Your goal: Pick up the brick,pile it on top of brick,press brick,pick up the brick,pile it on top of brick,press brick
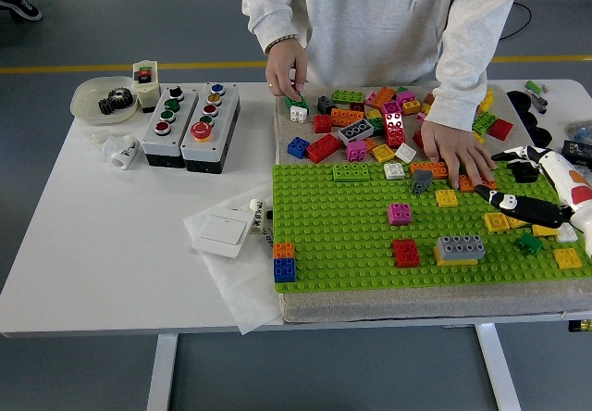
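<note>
Your right hand (518,209) reaches over the green baseplate (351,244), cut off at the frame edge; its grip is open and empty. The pink brick (400,213) sits alone mid-plate.

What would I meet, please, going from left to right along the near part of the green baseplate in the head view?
Blue brick with an orange brick right behind it → red brick → grey-on-yellow brick stack → dark green brick → yellow brick, with the right robot hand reaching in above the last few.
</note>
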Controlling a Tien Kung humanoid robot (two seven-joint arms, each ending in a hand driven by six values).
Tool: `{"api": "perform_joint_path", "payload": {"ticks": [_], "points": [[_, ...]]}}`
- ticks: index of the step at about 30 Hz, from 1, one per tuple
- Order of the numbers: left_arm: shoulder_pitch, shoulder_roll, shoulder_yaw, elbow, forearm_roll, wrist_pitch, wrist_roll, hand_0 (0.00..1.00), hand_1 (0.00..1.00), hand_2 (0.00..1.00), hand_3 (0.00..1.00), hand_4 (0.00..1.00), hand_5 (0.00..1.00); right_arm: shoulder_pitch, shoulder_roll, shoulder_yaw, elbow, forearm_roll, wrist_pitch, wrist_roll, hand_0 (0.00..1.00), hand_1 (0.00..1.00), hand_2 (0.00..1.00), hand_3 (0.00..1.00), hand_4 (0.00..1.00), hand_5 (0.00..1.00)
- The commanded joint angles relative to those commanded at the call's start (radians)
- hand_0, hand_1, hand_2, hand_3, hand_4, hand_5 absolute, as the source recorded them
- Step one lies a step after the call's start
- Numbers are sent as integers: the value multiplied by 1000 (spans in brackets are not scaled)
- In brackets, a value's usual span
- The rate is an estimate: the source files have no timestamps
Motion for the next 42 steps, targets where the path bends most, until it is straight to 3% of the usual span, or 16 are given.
{"api": "perform_joint_path", "payload": {"ticks": [11, 19, 26, 31, 42], "points": [[-3, -2, 15, 0, -14, 3, 2, 776, 795, 839, 618, 652, 689, 2, -7, 0, 15, -18, 10, -13, 747, 721, 752, 687, 898, 535], [6, -1, 12, 0, -5, -1, 1, 774, 793, 839, 617, 652, 689, -22, -32, 2, 62, -73, 87, -54, 742, 714, 741, 661, 897, 538], [9, 3, -1, 0, 14, -2, 1, 773, 792, 839, 618, 650, 688, -41, -54, -6, 127, -71, 191, -65, 731, 704, 731, 641, 897, 541], [8, 4, -1, 0, 11, -2, 1, 772, 791, 838, 618, 651, 692, -53, -66, -20, 165, -75, 212, -73, 728, 701, 726, 637, 902, 545], [4, 6, 12, 0, -4, -2, 1, 773, 789, 835, 618, 647, 688, -67, -78, -55, 165, -90, 241, -80, 725, 701, 726, 639, 909, 554]]}}
